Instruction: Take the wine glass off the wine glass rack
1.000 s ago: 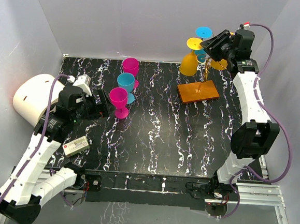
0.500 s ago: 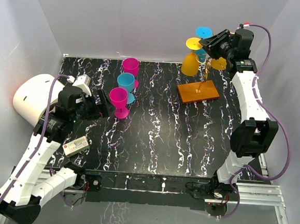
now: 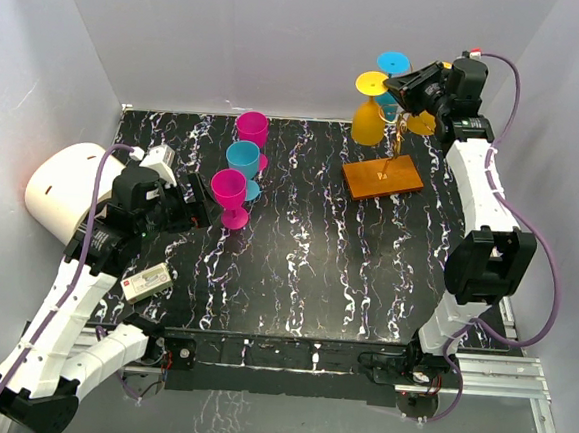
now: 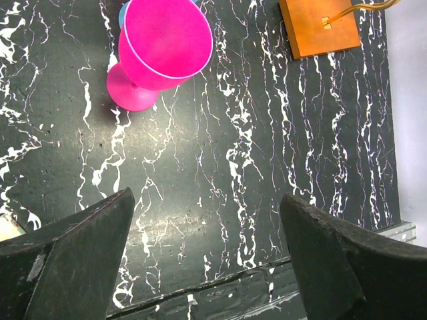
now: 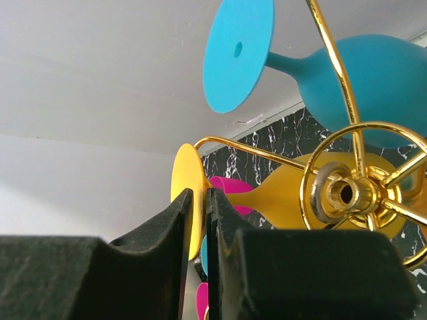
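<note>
The wine glass rack [image 3: 383, 176] is stood near the counter's [image 3: 295, 277] 1 o'clock corner. A yellow wine glass [image 3: 366, 125] is hung upside down from the wire arms on the rack's 10 o'clock side, and a blue wine glass [image 3: 393, 62] is hung behind it. The rim of the yellow foot disc is pinched between the right fingers [image 5: 191, 213], which are closed on it. The left fingers [image 3: 194, 211] are spread wide, gripping nothing, above the counter at 9 o'clock, just beside a pink wine glass [image 3: 229, 187].
</note>
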Robot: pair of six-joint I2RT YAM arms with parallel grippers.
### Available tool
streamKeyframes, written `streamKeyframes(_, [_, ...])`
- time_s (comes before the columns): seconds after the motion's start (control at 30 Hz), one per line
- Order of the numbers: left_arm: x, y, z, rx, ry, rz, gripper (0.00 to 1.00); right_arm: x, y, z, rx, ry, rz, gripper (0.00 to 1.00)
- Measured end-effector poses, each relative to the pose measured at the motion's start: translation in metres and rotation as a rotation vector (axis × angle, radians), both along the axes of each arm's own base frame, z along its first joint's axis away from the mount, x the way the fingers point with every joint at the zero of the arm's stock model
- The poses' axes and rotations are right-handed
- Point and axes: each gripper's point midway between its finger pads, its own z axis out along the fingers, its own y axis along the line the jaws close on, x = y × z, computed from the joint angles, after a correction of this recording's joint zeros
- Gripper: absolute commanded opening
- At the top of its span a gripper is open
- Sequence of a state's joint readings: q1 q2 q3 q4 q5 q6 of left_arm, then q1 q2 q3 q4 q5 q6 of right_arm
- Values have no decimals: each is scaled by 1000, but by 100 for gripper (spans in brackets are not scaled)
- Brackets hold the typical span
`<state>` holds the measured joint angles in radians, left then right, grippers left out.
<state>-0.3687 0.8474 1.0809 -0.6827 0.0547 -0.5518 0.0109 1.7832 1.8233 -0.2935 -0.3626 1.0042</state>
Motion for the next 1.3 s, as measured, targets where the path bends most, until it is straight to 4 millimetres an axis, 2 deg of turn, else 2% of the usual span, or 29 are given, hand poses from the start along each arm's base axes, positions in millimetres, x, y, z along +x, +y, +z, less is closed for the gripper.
streamKeyframes(0.2, [0,-1,2,-5,-4,-5,90,1,1,-9,49,32,-11,10])
streamKeyframes(0.47, [0,-1,5,-9,-6,-5,90,3,-5,-8,139,35,-39,2])
streamKeyframes(0.63, [-1,-1,6,-11,-10,-5,90,0,-17,-2,183,19,-71,0])
streamKeyframes(1.3, [-1,-2,6,-16,-5,-2,90,0,-13,20,263,-27,-48,0])
